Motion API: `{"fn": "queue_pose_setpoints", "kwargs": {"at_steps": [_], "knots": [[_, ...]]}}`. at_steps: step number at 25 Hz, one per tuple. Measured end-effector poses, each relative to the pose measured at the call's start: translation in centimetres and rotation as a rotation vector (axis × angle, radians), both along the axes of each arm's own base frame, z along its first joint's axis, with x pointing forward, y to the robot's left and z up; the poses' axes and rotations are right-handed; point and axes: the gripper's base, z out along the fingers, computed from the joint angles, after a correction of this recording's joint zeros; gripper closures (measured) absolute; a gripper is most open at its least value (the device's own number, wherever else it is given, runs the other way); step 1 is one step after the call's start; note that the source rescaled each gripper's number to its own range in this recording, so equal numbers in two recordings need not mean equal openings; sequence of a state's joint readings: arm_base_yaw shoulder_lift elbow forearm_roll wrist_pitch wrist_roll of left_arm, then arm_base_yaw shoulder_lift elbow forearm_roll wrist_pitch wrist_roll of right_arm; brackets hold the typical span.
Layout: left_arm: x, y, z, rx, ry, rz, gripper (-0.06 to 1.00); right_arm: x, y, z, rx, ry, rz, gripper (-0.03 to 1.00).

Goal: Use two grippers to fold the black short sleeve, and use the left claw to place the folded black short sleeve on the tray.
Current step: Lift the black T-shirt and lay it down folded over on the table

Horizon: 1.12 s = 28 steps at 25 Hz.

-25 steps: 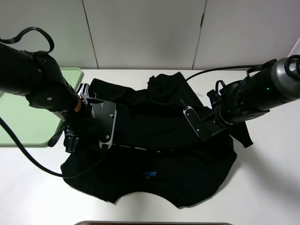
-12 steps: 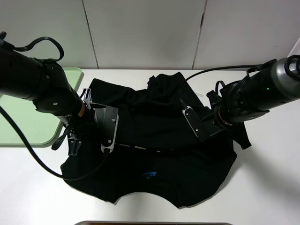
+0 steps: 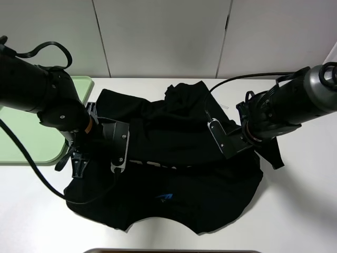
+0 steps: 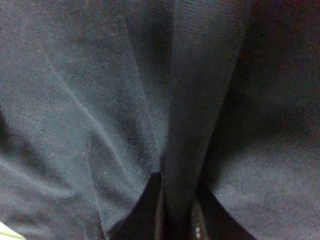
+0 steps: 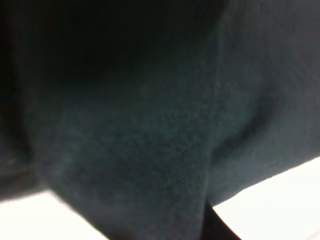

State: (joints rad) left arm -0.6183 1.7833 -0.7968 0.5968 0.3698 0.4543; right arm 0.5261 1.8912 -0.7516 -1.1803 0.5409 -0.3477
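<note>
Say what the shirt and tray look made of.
The shirt looks like soft knit cloth, matte black: it creases and drapes, and the wrist views show a fine weave. The tray is probably plastic: smooth, evenly pale green, with a rounded corner.

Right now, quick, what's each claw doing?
Left claw: closed, pinching a fold of the black short sleeve.
Right claw: closed on the black short sleeve too.

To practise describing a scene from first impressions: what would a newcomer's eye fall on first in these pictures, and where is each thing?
The black short sleeve dominates, spread crumpled across the middle of the white table. Two black arms reach over it from either side, and the left claw is pinched shut on a fold. The pale green tray lies at the left edge.
</note>
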Motion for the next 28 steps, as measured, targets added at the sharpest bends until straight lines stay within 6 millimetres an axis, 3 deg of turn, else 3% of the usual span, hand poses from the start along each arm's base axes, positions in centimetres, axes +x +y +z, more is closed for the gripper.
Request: {"fn": "queue_pose_setpoints", "kwargs": {"at_steps": [4, 12, 20, 28], "knots": [[0.0, 0.1, 0.8, -0.038, -0.025, 0.081, 0.94, -0.1, 0.0, 0.8, -0.003, -0.047, -0.047, 0.97], [-1.0, 1.0, 5.2, -0.090, -0.103, 0.177, 0.94, -0.1, -0.9, 4.6, 0.040, -0.208, -0.214, 0.97], [-3.1, 2.1, 9.8, -0.224, -0.138, 0.291, 0.94, -1.4, -1.6, 11.3, 0.344, -0.454, -0.446, 0.97], [-6.5, 3.2, 15.4, -0.511, -0.194, 0.378, 0.94, -5.0, -3.4, 18.3, 0.680, -0.628, -0.615, 0.97]]}}
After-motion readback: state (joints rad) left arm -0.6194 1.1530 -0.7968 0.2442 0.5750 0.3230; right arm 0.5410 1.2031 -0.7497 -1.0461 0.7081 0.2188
